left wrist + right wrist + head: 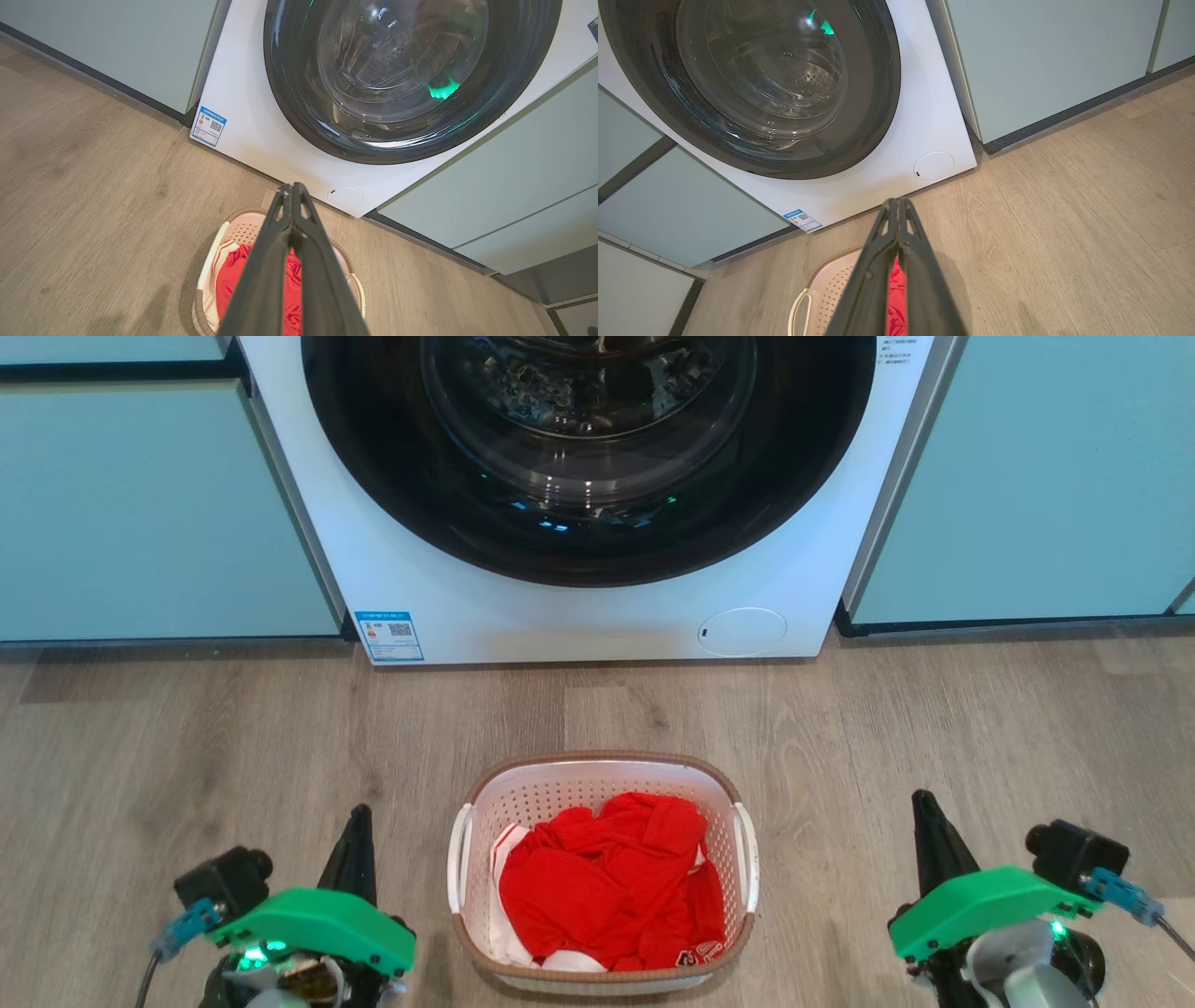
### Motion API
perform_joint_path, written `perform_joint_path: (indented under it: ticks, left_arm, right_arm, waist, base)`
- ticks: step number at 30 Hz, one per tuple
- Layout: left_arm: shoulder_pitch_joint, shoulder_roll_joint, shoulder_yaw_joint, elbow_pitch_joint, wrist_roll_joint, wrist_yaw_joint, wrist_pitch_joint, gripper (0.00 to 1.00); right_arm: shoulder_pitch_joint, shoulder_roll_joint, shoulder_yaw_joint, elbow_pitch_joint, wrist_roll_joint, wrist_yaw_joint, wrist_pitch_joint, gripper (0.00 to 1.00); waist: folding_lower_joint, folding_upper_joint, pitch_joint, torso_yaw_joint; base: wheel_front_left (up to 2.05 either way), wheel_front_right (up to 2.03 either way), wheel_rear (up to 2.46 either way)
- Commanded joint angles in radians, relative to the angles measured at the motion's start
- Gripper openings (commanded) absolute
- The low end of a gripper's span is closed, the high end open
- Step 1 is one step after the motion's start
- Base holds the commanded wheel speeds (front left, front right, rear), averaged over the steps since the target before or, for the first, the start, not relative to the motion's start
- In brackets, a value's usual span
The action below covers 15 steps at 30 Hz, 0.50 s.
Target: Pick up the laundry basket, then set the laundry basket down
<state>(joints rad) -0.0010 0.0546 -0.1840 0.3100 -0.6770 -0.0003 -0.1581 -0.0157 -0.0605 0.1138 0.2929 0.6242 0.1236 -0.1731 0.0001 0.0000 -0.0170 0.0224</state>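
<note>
In the head view, the laundry basket (560,793) stands on the wood floor (187,737), just in front of the white washing machine (597,616) and midway between the two grippers. Red clothes (607,887) with a little white fill it. The left gripper (359,817) is at the basket's left and the right gripper (924,803) at its right, both clear of the handles. A blue-and-white sticker (389,635) with a QR code sits at the washer's lower left corner, its print too small to read. A round cap (742,631) sits at the lower right, and the fine print at the top right is also unreadable. Pale green cabinets (140,513) flank the machine. In the left wrist view, the left claw's fingers (266,261) are pressed together at the tips, holding nothing, above the basket. The same sticker shows beside the dark door glass (406,79). In the right wrist view, the right claw's fingers (873,270) likewise meet at the tips, empty, over the basket's rim.
</note>
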Motion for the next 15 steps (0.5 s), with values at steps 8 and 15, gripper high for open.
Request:
perform_joint_path:
  ticks: [8, 15]
  left_arm:
    - [-0.061, 0.007, 0.042, -0.038, -0.101, -0.016, 0.025, 0.0]
    - [-0.065, 0.007, 0.062, -0.04, -0.174, -0.026, 0.044, 0.0]
  right_arm:
    - [-0.057, -0.015, -0.02, -0.037, 0.111, 0.002, 0.025, 0.0]
    - [-0.06, -0.016, -0.033, -0.039, 0.19, 0.003, 0.043, 0.0]
  waist:
    - [0.0, 0.0, 0.002, -0.002]
    - [0.0, 0.0, 0.003, -0.004]
  base:
    - [0.0, 0.0, 0.0]
    - [0.0, 0.0, 0.0]
